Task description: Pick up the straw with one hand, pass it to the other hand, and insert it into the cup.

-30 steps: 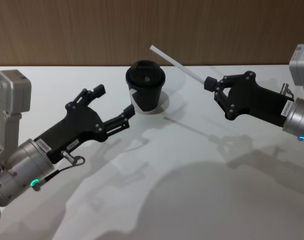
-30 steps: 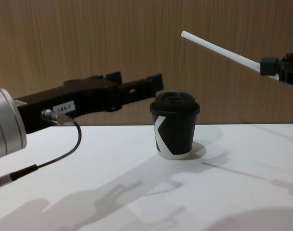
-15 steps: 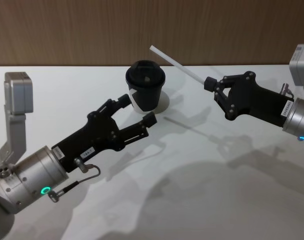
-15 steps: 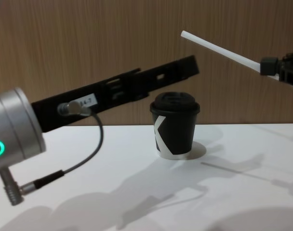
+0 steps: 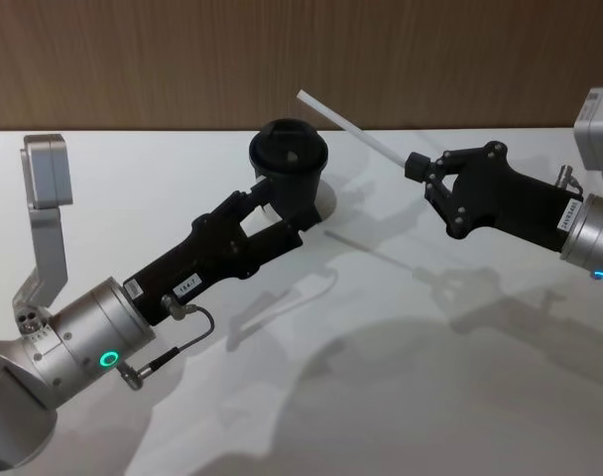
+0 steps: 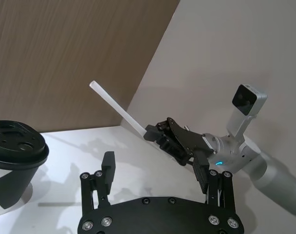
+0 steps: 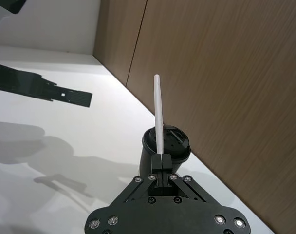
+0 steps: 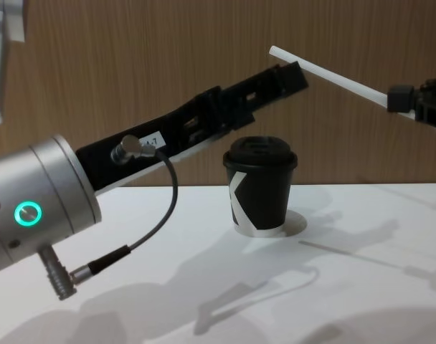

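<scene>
Above the cup (image 5: 289, 154), the straw (image 5: 351, 127) hangs slanted, its lower end clamped in the right gripper (image 5: 417, 165). The left gripper (image 6: 155, 168), jaws spread wide, sits near the straw's free end. Step in hand, by judgement: handover. Next move calls for bracketing the straw's free length, then closing

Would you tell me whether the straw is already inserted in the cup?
No, the right gripper holds the straw in the air, clear of the cup.
</scene>
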